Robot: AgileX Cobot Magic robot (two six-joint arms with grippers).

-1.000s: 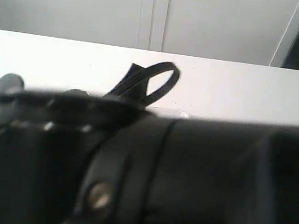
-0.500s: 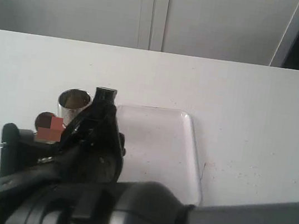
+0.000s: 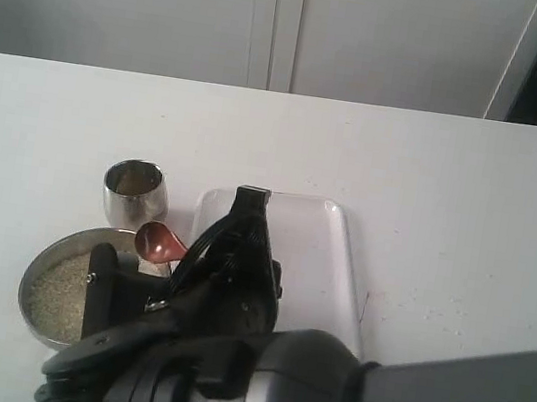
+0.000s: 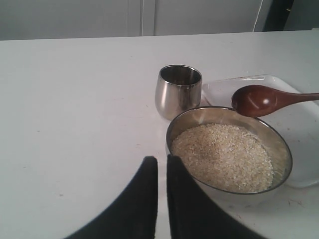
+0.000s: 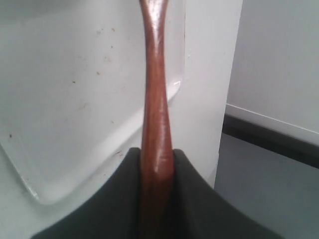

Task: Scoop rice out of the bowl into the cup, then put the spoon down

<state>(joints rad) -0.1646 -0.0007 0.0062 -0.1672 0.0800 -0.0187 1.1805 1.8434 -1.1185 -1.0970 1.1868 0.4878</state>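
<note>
Pinched between the right jaws is the spoon's point(image 5: 155, 99) slim handle, gripped near its end. The left jaws are almost pressed together, only a thin slit between them, holding nothing and touching nothing, just outside the bowl's point(image 4: 279, 144) rim. The white surface point(image 3: 452, 188) carries everything. A white tray point(image 3: 310, 258) lies beside the bowl, with a few dark specks on it. The steel bowl holds a bed of rice point(image 4: 222, 157) well below its rim. The steel cup point(image 4: 177, 94) stands upright just beside the bowl; its contents are hard to make out. The spoon's round end sits at the bowl's rim, on the cup's side. The right arm point(image 3: 252, 381) hides part of bowl and tray.
</note>
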